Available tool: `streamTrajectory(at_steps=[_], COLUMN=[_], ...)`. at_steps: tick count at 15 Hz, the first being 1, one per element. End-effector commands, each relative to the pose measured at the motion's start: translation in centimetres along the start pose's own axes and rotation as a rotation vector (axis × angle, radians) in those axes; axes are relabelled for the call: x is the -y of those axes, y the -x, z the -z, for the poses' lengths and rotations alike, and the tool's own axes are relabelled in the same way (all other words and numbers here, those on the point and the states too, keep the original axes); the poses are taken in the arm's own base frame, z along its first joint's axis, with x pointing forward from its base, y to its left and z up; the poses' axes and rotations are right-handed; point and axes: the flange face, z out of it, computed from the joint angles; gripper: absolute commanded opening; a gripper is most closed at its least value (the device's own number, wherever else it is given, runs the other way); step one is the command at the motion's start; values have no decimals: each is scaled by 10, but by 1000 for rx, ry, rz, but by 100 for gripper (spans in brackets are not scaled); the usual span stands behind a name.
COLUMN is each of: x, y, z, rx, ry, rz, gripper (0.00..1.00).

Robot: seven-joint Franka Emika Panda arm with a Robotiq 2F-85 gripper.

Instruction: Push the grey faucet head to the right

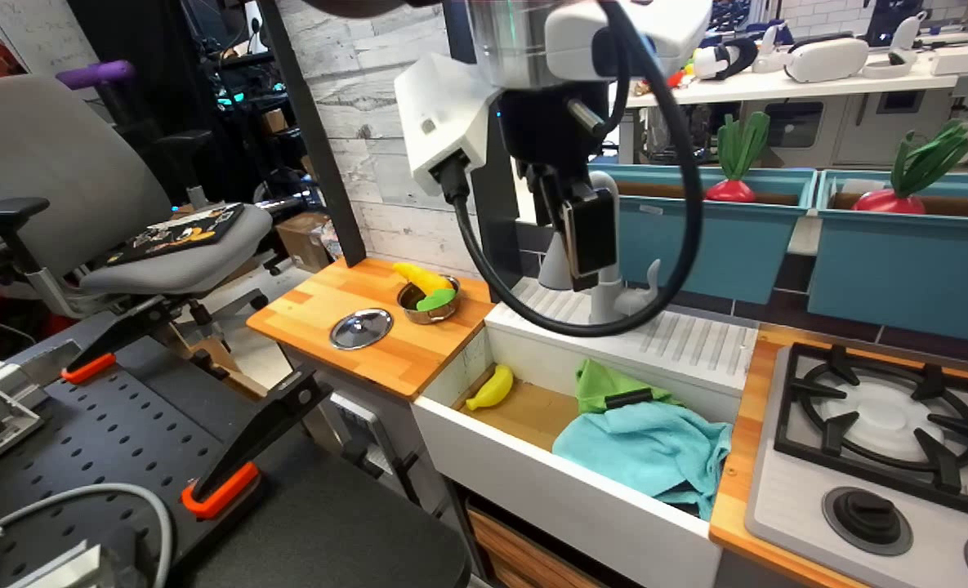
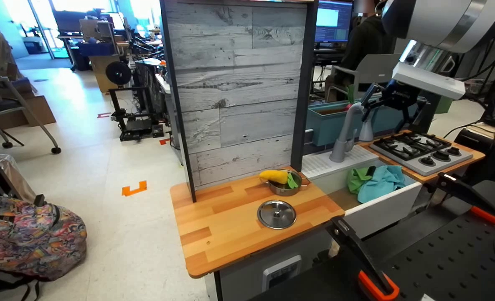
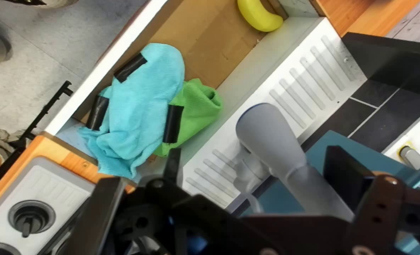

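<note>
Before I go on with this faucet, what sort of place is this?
Probably a robotics lab with a mock kitchen inside. The sink and the stovetop suggest the kitchen; what looks like a 3D printer in an exterior view points to the lab.

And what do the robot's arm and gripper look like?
The arm is white to light grey and rounded, with a shiny silver section. Attached to it is a white angular housing with a thick black cable looping out. The gripper is black, with jointed fingers.
</note>
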Motion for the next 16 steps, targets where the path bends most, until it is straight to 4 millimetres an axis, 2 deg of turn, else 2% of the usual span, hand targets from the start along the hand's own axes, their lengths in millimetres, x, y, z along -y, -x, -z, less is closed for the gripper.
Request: streamTrajectory(at_steps=[1, 3, 5, 7, 9, 12, 15, 16], x=[-59, -85, -100, -98, -87, -59, -22, -5], y=[-10, -22, -25, -14, 0, 21, 51, 66], z=[46, 59, 66, 70, 70, 64, 69, 74], rx=[-7, -37, -62, -77, -80, -70, -73, -80], ry=[27, 44, 42, 26, 12, -28, -73, -86], rz=[-22, -40, -55, -37, -11, 27, 47, 48], gripper=[100, 100, 100, 100, 100, 100, 100, 100])
